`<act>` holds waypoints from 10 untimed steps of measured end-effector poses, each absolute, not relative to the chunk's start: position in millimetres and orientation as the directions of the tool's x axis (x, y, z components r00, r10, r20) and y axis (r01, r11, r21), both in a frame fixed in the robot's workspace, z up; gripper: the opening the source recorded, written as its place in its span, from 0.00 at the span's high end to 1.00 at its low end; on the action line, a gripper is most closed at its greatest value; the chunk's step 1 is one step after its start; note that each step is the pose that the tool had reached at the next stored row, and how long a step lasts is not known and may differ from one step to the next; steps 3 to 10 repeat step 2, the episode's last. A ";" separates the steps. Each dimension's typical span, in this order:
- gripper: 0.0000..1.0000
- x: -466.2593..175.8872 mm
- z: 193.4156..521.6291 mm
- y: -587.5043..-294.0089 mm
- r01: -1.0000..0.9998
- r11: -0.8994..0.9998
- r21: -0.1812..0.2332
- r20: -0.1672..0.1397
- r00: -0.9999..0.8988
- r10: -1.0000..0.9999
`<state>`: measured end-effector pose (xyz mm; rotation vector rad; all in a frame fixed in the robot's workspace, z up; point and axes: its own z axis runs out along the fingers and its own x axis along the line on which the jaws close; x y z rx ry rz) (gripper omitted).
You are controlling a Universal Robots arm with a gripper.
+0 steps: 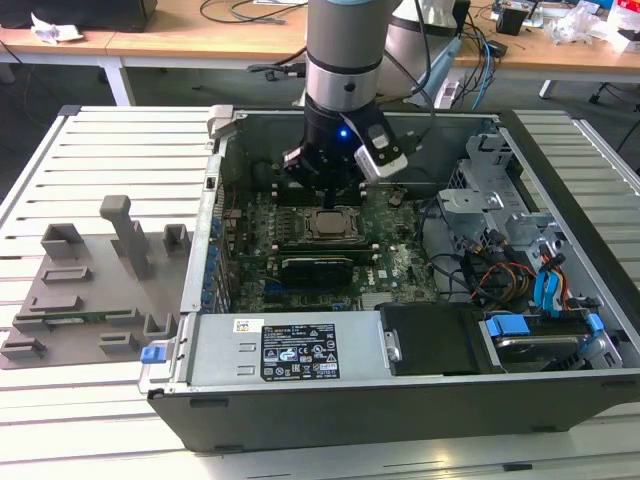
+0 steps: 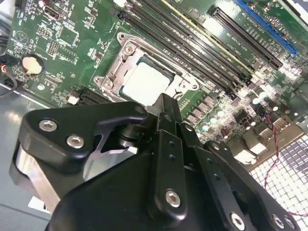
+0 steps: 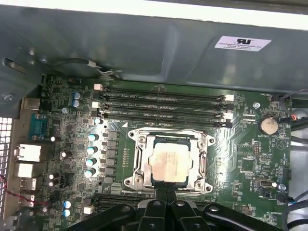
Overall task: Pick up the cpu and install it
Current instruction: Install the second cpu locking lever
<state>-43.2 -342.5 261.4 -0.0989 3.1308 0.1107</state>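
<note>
The end effector (image 1: 322, 190) is seen hanging over the motherboard (image 1: 395, 250) inside the open computer case (image 1: 400, 400), just above the cpu (image 1: 327, 224). It is clenched; in both wrist views its black linkage (image 2: 163, 159) is closed together at the tip, and nothing is seen grasped in it. The cpu (image 3: 169, 163) is found seated flat in the metal-framed socket (image 3: 137, 159), its silvery top uncovered. Memory slots (image 3: 163, 106) are seen beside the socket. On the exterior view's left, a grey tray (image 1: 90, 290) with upright holders is laid on the slatted worktop (image 1: 60, 420).
</note>
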 end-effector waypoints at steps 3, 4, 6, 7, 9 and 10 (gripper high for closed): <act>0.89 -43.2 261.4 -342.5 -0.063 0.996 0.070 -0.010 -0.998 -0.063; 0.89 -43.2 261.4 -342.5 -0.063 0.996 0.070 -0.010 -0.998 -0.063; 0.89 -43.2 261.4 -342.5 -0.063 0.996 0.070 -0.010 -0.998 -0.063; 0.89 -43.2 261.4 -342.5 -0.063 0.996 0.070 -0.010 -0.998 -0.063; 0.89 -43.2 261.4 -342.5 -0.063 0.996 0.070 -0.010 -0.998 -0.063; 0.89 -43.2 261.4 -342.5 -0.063 0.996 0.070 -0.010 -0.998 -0.063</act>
